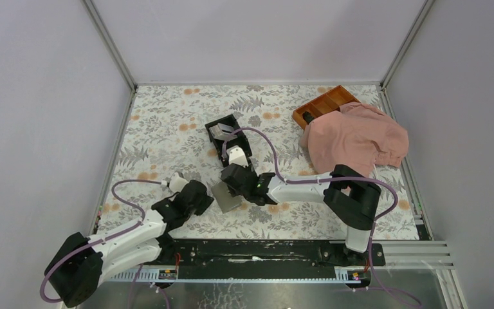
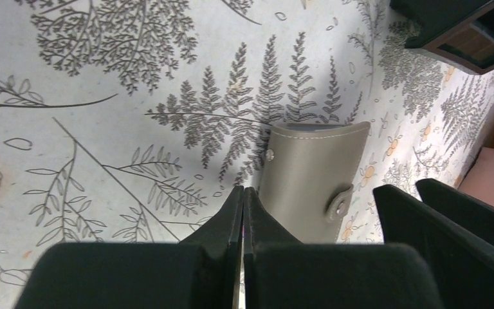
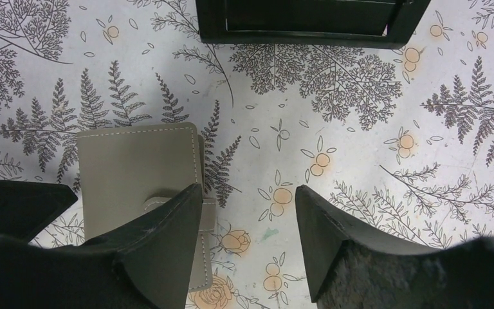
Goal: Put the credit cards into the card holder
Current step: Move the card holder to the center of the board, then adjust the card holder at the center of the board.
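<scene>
**Hovering over the closed card holder: right tool open, left tool shut**

Top view: the card holder (image 1: 227,197) lies flat on the floral table (image 1: 167,129), near the front edge and about mid-width. It sits between the two tools. The left tool (image 1: 206,198) comes in from its left side and the right tool (image 1: 230,182) is above its far edge. The arms hide part of the holder here, so its flap can't be read from this view.

Left wrist: the left tool (image 2: 242,209) has its fingers pressed together with nothing between them. The tips are just beside the holder's (image 2: 312,180) near corner, and I can't tell whether they touch. The holder is folded shut, with its snap tab (image 2: 339,205) wrapped over the edge. Dark finger shapes at the right of this view look like the other tool.

Right wrist: the right tool (image 3: 247,190) is spread wide and holds nothing. One finger (image 3: 167,238) overlaps the tab side of the holder (image 3: 135,167), contact unclear. The other is over bare table.

Top view only:
- The black box (image 1: 229,138) is just behind the holder. A pale grey stack in its far compartment is probably the cards (image 1: 218,131), but it is too small to confirm.
- An orange-brown tray (image 1: 325,105) is far right, partly under a pink cloth (image 1: 354,138).
</scene>
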